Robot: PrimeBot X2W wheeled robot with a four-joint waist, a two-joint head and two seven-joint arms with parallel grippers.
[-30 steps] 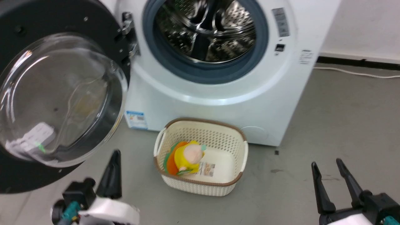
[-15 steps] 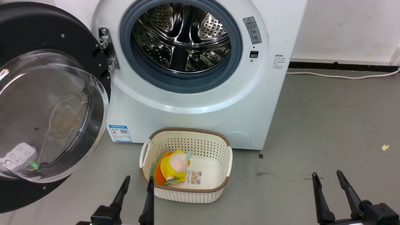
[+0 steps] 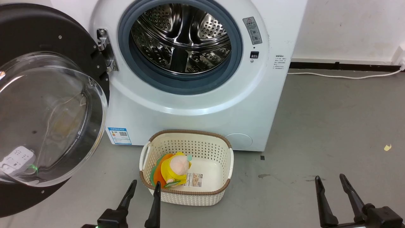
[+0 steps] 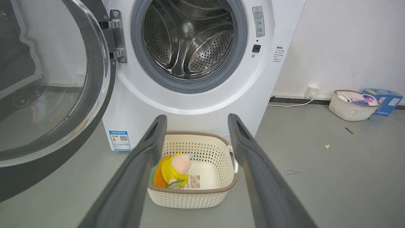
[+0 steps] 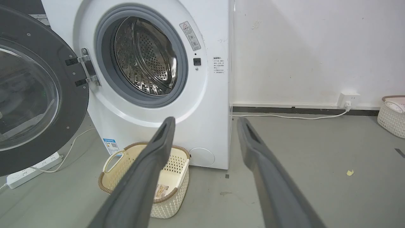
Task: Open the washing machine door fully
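The white washing machine (image 3: 196, 114) (image 4: 190, 104) (image 5: 202, 126) stands ahead with its steel drum (image 3: 180, 38) exposed. Its round black door (image 3: 38, 28) (image 4: 19, 171) (image 5: 60, 104), with a clear domed glass bowl (image 3: 47, 120), hangs swung wide to the left on its hinge (image 3: 104, 50). My left gripper (image 3: 145, 186) (image 4: 194, 120) is open and empty, low in front of the basket, well clear of the door. At the lower right, over bare floor, my right gripper (image 3: 329, 179) (image 5: 205, 122) is open and empty too.
A cream perforated basket (image 3: 218, 193) (image 4: 221, 186) (image 5: 177, 196) holding a yellow plush toy (image 3: 172, 167) sits on the grey floor before the machine. A white cable (image 3: 348, 76) runs along the wall. A power strip (image 5: 28, 171) lies under the door. Another basket (image 4: 348, 106) and a blue box (image 4: 384, 98) stand far right.
The head camera tilted and pulled back, showing more of the machine. My left gripper drew away from the door's lower edge to in front of the basket. The door stays swung open.
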